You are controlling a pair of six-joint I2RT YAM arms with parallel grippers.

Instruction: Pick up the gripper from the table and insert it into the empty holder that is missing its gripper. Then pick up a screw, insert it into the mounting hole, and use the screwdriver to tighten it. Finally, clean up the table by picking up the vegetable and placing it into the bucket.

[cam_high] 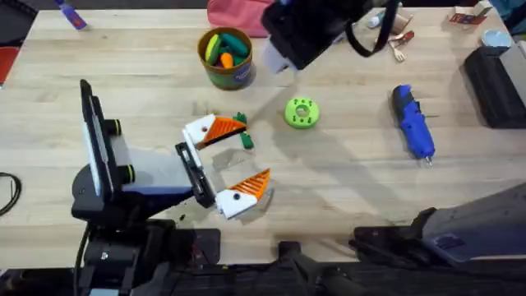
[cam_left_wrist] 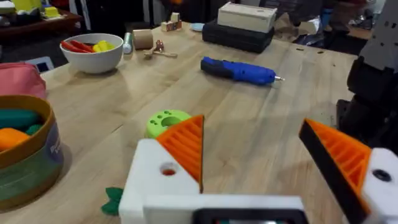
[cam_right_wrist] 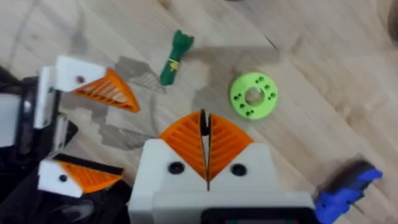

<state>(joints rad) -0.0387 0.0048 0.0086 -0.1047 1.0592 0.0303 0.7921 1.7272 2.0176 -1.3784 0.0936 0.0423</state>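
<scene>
My left gripper [cam_high: 251,152] is held open above the table, its two white holders [cam_high: 200,131] each carrying an orange wedge [cam_left_wrist: 186,144]. The dark green vegetable [cam_high: 246,141] lies just beside its far finger, also seen as [cam_right_wrist: 175,55] from the right wrist. My right gripper [cam_right_wrist: 205,118] hangs high above the table, closed on the screw, its orange wedges slightly apart. The blue screwdriver [cam_high: 411,122] lies on the right of the table. The bucket [cam_high: 228,78] stands at the back with toy vegetables inside. The loose gripper is out of view.
A lime-green disc with holes [cam_high: 301,113] lies between the left gripper and the screwdriver. A black case [cam_high: 493,82] sits at the right edge, a pink cloth [cam_high: 234,15] behind the bucket, and a white bowl of toy food [cam_left_wrist: 93,53] farther back.
</scene>
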